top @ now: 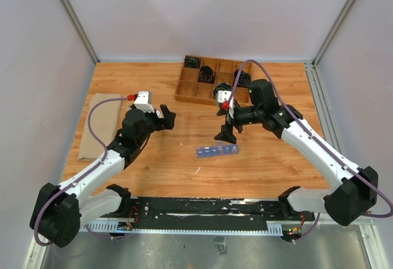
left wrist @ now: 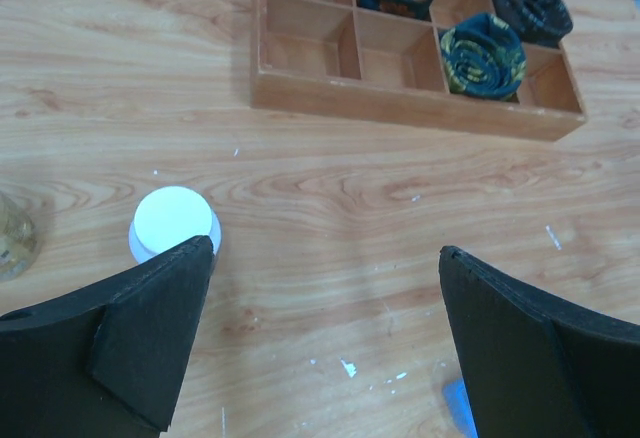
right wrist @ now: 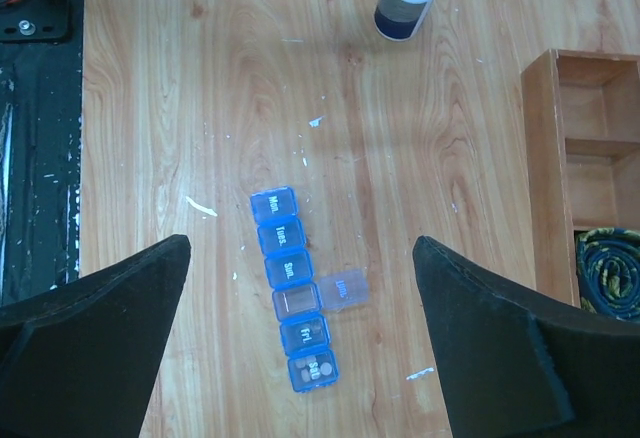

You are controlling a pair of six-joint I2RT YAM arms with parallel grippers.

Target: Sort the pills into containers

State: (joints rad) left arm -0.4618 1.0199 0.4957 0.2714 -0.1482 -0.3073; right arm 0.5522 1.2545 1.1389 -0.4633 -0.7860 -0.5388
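Closest: right tool (right wrist: 301, 243), spread wide apart, empty, above containers (right wrist: 295, 303) at lower centre on worktop (right wrist: 200, 108); 1 lid (right wrist: 346, 286) up, pills (right wrist: 318, 366) in bottom cell. Left tool (left wrist: 325, 248) likewise apart, empty, beside bottle (left wrist: 172, 220). Mid-sort, probably. Next: fetching 1 pill, dropping into open cell.

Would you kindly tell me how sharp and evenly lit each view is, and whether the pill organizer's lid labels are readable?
Top external: soft, even light with no glare, but the pill organizer is too small to read. Left wrist: the table shows crisp grain, while the white bottle cap is nearly washed out. Right wrist: sharp, and the day labels on the pill organizer are mostly readable.
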